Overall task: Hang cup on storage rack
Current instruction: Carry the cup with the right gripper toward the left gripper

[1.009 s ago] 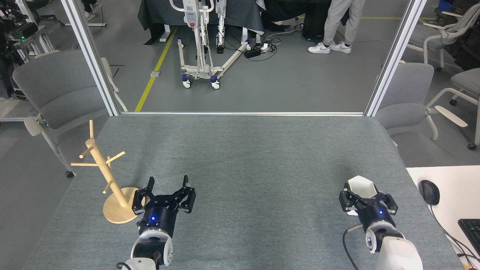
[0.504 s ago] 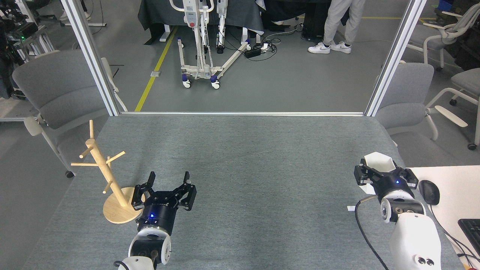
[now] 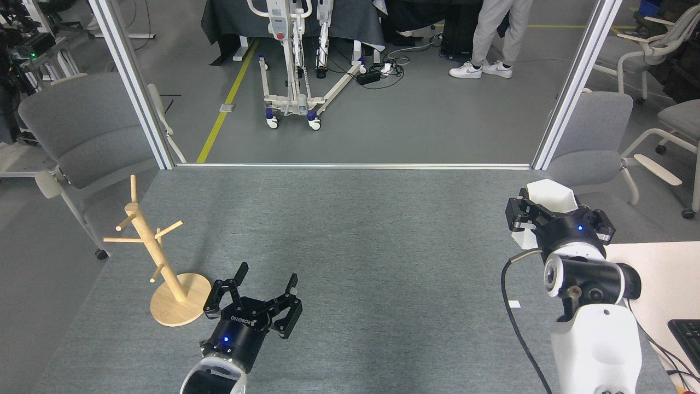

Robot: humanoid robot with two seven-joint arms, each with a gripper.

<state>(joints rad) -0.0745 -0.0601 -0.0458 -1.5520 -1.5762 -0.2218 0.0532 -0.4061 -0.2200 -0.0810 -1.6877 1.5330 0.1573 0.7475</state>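
The white faceted cup (image 3: pixel 549 196) is held up off the table at the right, with my right gripper (image 3: pixel 552 216) shut on it from below and behind. Only its rim and upper sides show; the handle is mostly hidden by the fingers. The wooden storage rack (image 3: pixel 147 241) stands on its round base (image 3: pixel 180 306) at the table's left edge, its pegs bare. My left gripper (image 3: pixel 266 280) hangs open and empty just right of the rack's base, low over the table.
The grey table (image 3: pixel 350 235) stretches between the two arms. A white desk with a black mouse (image 3: pixel 623 279) and keyboard (image 3: pixel 686 334) adjoins at the right. Grey chairs stand off both sides, and a small white scrap (image 3: pixel 513 303) lies on the table.
My right gripper has lifted the cup up and slightly right, well off the table. My left gripper has drifted a little right and toward me, away from the rack's base, still open.
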